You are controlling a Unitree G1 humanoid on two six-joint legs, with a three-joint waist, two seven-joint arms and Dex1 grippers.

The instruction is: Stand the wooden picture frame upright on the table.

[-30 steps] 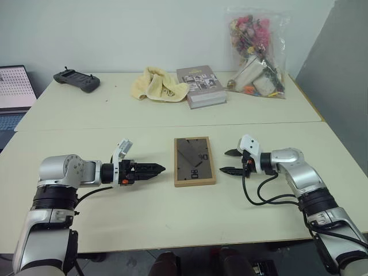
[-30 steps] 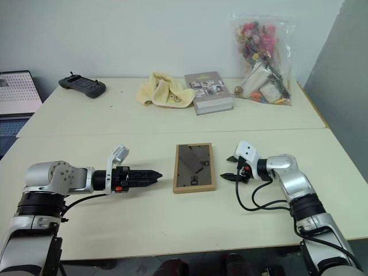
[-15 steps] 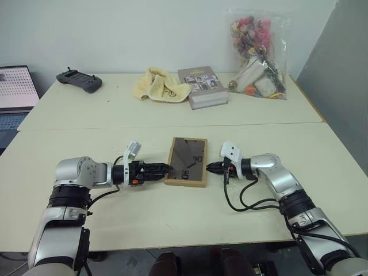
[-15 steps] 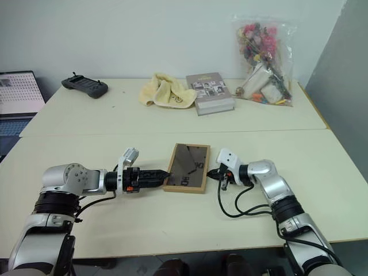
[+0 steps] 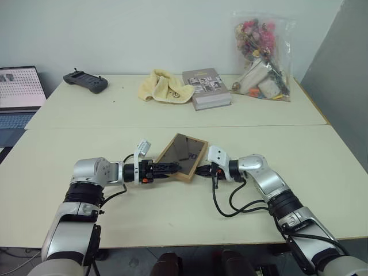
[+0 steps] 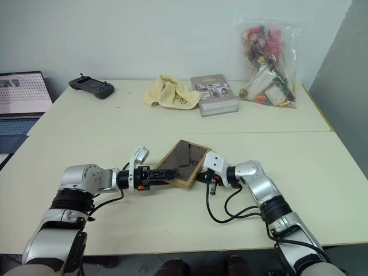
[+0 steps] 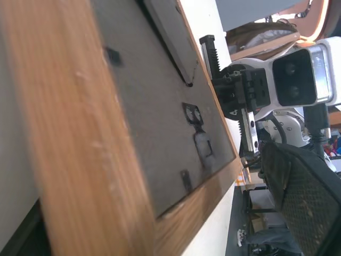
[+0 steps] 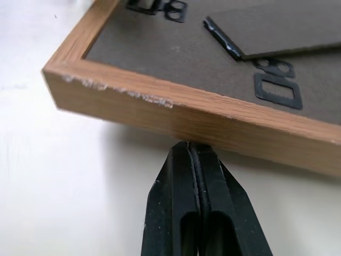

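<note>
Now the wooden picture frame (image 5: 183, 156) lies back-up, skewed, at centre of the table (image 5: 322, 172). The right gripper (image 8: 191, 154), pressed together, should wedge under its edge while the spread left gripper (image 5: 167, 167) braces the opposite side.

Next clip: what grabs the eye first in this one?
Two silver arms meet mid-table at a small rectangular light-wood picture frame, lying dark grey back up and skewed. The left gripper is at its near-left edge and the shut right gripper noses under its wooden side. Behind, at the pale cream table's far edge, sit a clear bag of colourful items, a grey book and a crumpled yellow cloth.
</note>
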